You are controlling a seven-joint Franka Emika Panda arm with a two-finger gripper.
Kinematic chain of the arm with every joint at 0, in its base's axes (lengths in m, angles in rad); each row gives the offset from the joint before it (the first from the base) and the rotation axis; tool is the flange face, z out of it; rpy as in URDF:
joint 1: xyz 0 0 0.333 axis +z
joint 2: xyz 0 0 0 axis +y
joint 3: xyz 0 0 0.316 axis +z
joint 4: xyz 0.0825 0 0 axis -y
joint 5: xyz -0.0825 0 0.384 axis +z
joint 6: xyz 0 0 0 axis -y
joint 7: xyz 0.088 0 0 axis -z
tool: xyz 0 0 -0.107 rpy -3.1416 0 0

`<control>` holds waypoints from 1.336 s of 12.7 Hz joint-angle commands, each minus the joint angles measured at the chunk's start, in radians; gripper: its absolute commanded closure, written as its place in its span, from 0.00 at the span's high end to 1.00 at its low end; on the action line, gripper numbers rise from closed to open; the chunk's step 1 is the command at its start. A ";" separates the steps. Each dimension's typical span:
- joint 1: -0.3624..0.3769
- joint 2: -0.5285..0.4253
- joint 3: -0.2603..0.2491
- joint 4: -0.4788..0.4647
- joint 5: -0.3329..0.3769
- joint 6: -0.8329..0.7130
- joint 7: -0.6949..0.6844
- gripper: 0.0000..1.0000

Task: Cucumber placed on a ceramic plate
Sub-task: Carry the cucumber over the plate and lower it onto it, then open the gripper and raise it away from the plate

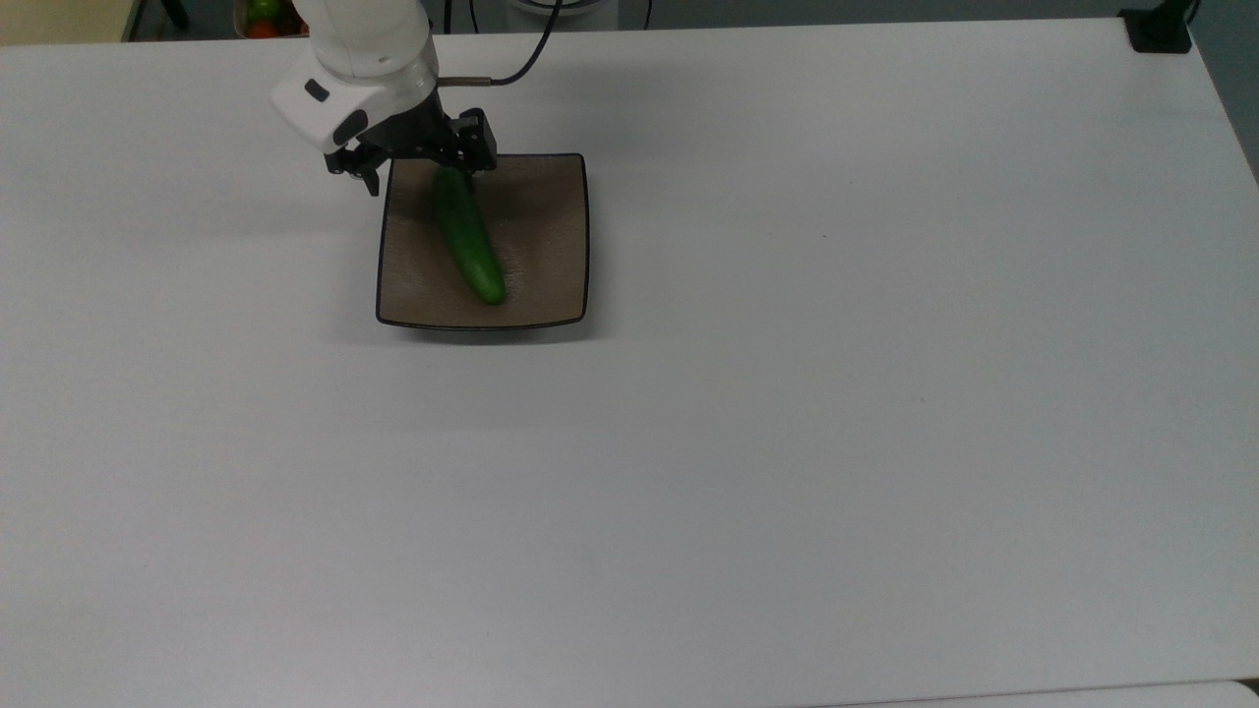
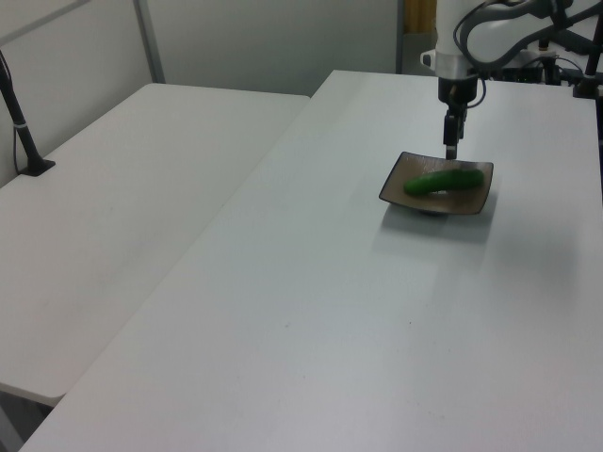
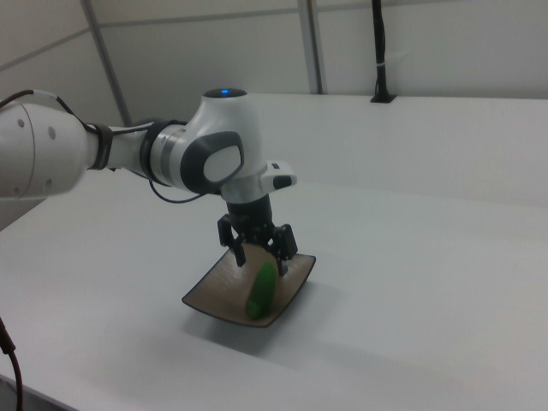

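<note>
The dark green cucumber [image 1: 470,241] lies slantwise on the square brown-grey ceramic plate [image 1: 541,246], at the back of the white table in the top view. My gripper [image 1: 423,162] hovers open over the cucumber's far end, one finger on each side and apart from it. In the left view the gripper [image 2: 450,151] stands just above the plate [image 2: 424,200], with the cucumber [image 2: 443,181] resting flat. The right view shows the spread gripper [image 3: 259,250] over the cucumber [image 3: 261,289] on the plate [image 3: 218,287].
A black clamp [image 1: 1161,29] sits at the table's far right corner in the top view. Coloured items [image 1: 261,15] peek in at the top view's upper left. A second white table [image 2: 122,188] with a black pole [image 2: 19,122] adjoins in the left view.
</note>
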 commanded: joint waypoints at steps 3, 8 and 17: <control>0.009 -0.035 0.032 0.131 0.011 -0.110 0.246 1.00; 0.070 -0.119 0.048 0.208 0.048 -0.236 0.298 1.00; 0.072 -0.136 0.097 0.197 -0.061 -0.265 0.281 1.00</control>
